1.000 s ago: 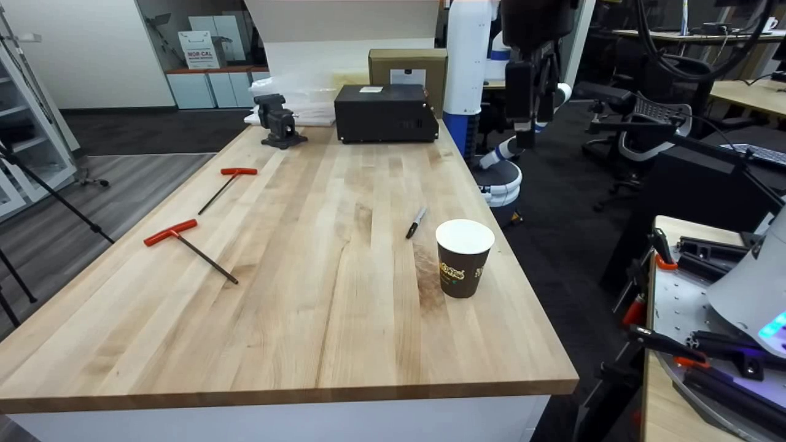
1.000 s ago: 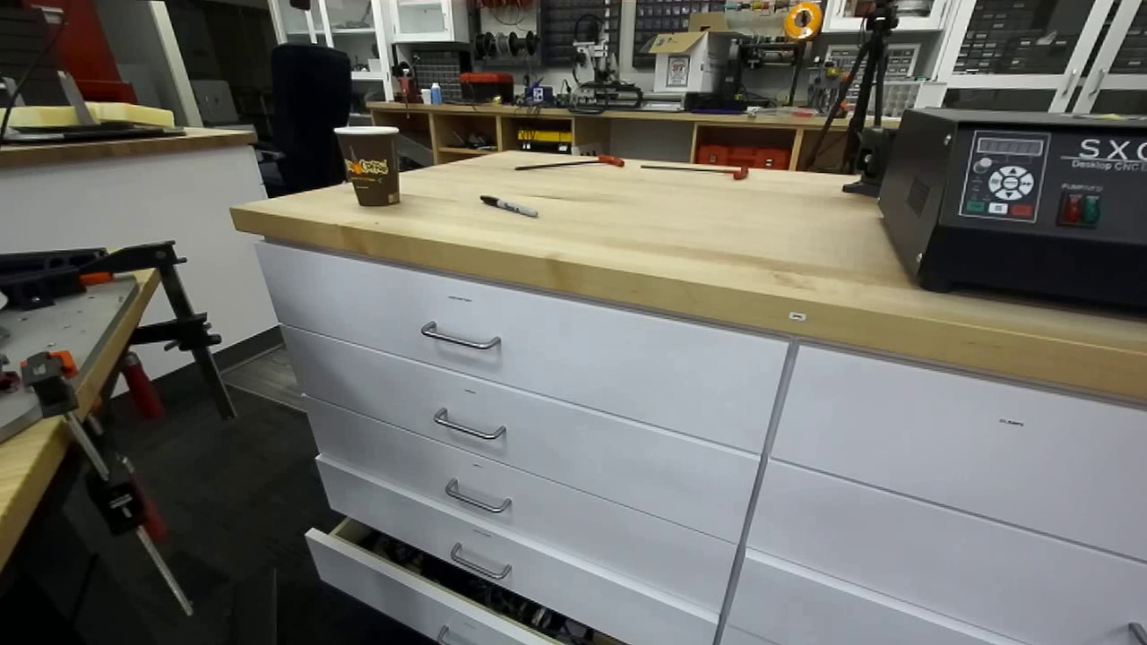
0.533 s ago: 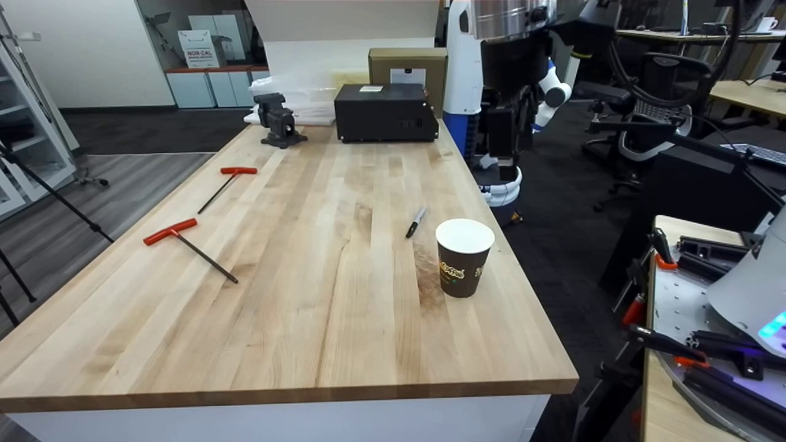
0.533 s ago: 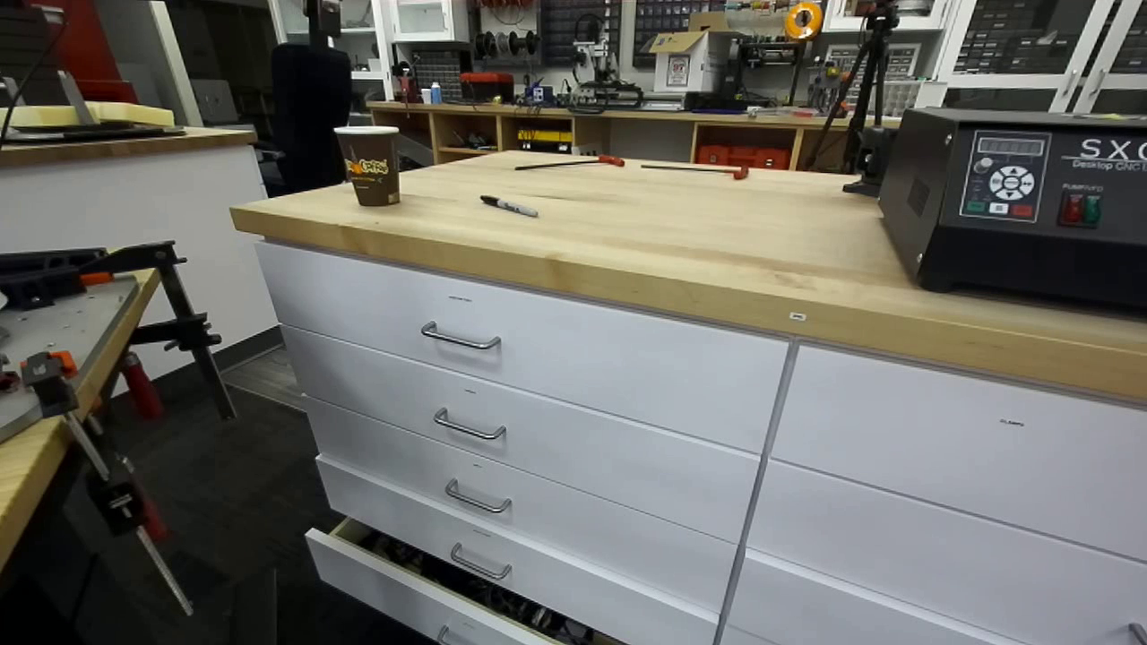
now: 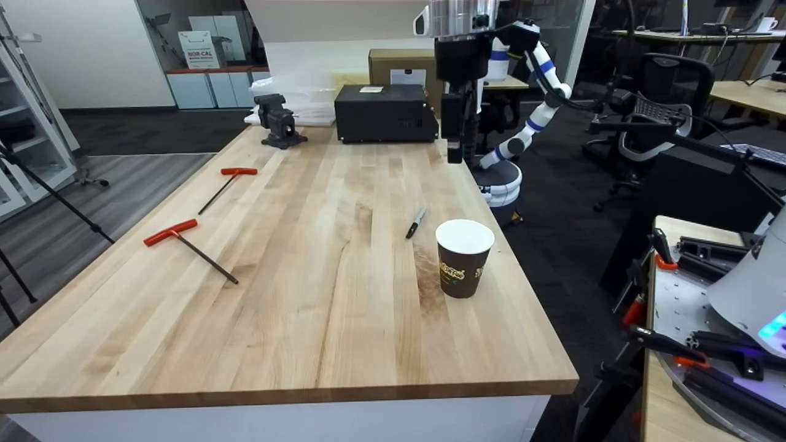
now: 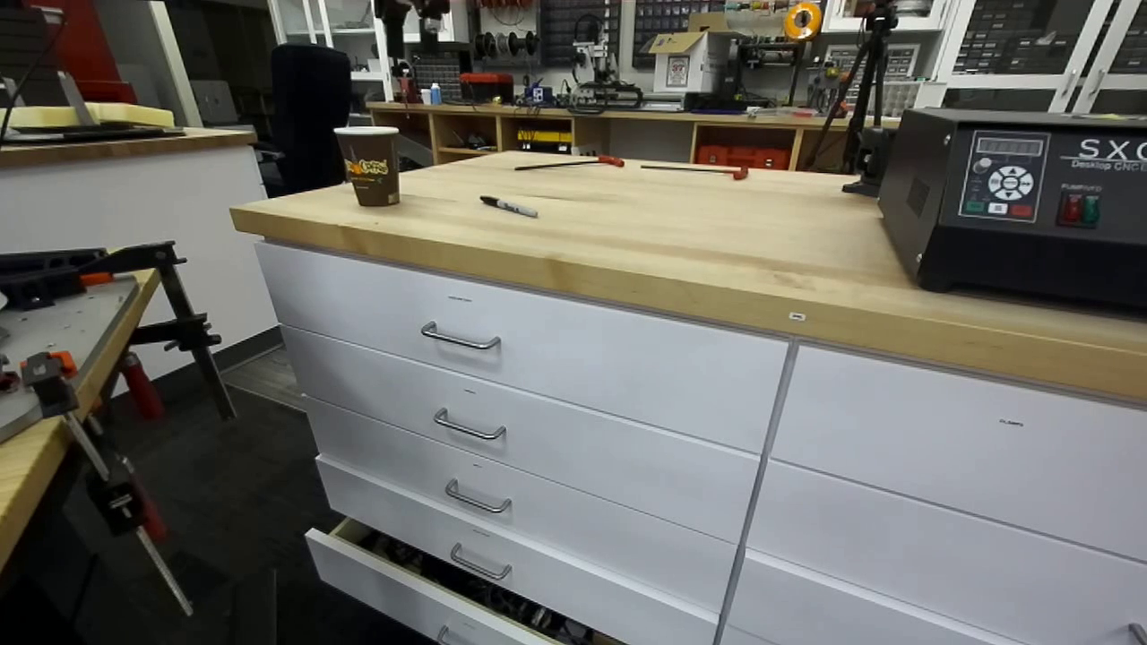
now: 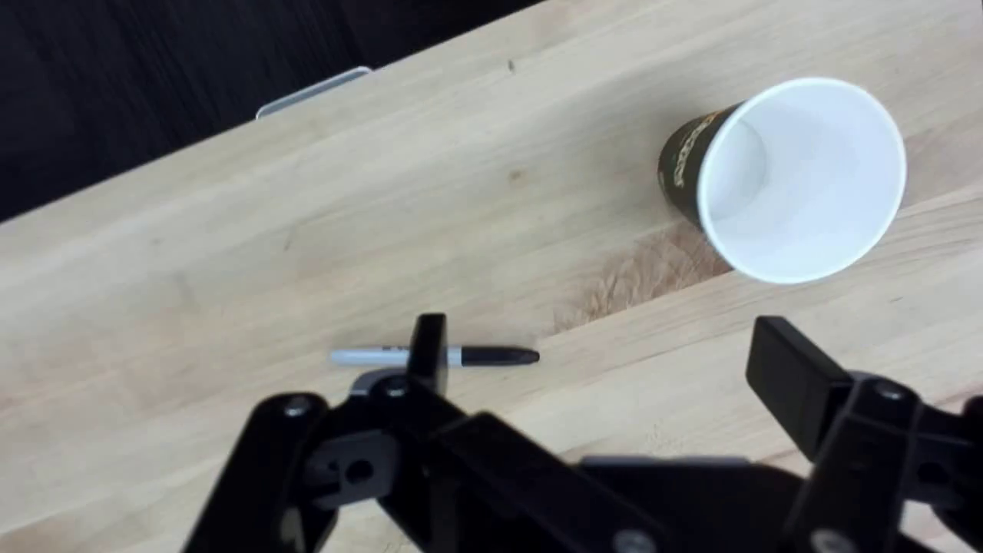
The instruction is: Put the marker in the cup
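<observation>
The marker (image 5: pixel 416 223), light grey with a black cap, lies flat on the wooden table in both exterior views (image 6: pixel 509 206). The cup (image 5: pixel 465 264), dark brown with a white rim, stands upright near the marker (image 6: pixel 369 170). My gripper (image 5: pixel 462 153) hangs above the table, beyond the marker in an exterior view; parts of it show at the top edge in an exterior view (image 6: pixel 412 22). In the wrist view my gripper (image 7: pixel 603 349) is open and empty. Its left finger covers part of the marker (image 7: pixel 495 355). The empty-looking cup (image 7: pixel 802 180) is at the upper right.
Two red-handled T-shaped tools (image 5: pixel 171 232) (image 5: pixel 238 171) lie across the table. A black control box (image 5: pixel 387 113) and a small vise (image 5: pixel 281 123) stand at its far end. The table's long edge (image 6: pixel 556 269) runs close to the marker and cup.
My gripper has moved left in an exterior view, from out past the table's edge to over it, and shifted right along the top in an exterior view. The marker and cup have not moved.
</observation>
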`<action>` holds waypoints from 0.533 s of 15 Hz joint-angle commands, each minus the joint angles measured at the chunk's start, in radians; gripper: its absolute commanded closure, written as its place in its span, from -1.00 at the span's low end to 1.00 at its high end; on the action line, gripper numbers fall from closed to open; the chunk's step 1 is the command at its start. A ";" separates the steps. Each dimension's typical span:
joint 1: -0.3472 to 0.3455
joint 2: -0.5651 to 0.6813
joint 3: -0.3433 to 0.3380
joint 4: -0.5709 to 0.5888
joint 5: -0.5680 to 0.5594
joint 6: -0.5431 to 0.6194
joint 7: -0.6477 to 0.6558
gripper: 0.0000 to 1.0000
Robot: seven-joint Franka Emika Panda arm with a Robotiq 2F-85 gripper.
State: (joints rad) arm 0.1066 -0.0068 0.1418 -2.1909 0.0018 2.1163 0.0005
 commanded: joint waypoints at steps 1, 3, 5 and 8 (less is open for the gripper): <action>-0.032 0.151 -0.045 0.188 0.093 -0.060 -0.278 -1.00; -0.062 0.216 -0.055 0.261 0.128 -0.099 -0.434 -1.00; -0.080 0.262 -0.046 0.307 0.127 -0.144 -0.545 -1.00; -0.090 0.291 -0.030 0.323 0.096 -0.208 -0.679 -1.00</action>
State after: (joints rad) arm 0.0327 0.2539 0.0872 -1.9126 0.1079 1.9906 -0.5645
